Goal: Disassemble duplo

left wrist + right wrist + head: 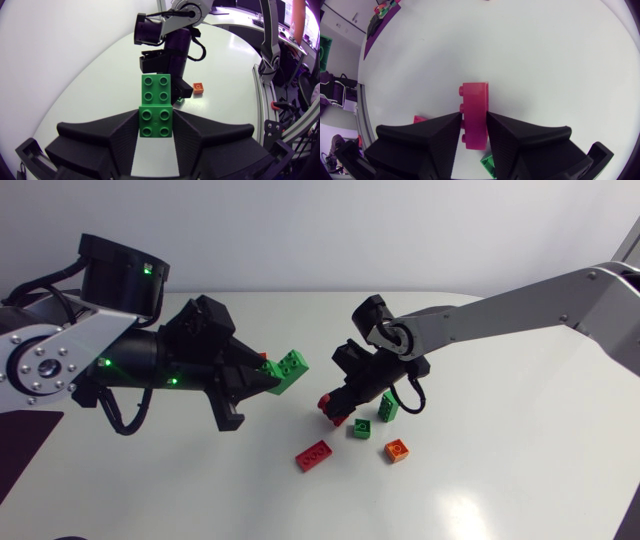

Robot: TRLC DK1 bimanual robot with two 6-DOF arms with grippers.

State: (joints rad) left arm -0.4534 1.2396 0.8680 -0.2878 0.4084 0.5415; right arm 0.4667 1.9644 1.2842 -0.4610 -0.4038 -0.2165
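Note:
My left gripper is shut on a green duplo stack and holds it above the table left of centre. In the left wrist view the stack shows as two green bricks, the lower one pinched between the fingers. My right gripper hangs low over the table's middle, shut on a red brick. In the right wrist view this red brick stands on edge between both fingers, studs sideways. The right gripper hangs just beyond the green stack.
Loose bricks lie on the white table under the right gripper: a red one, two green ones and an orange one. The orange brick also shows past the green stack.

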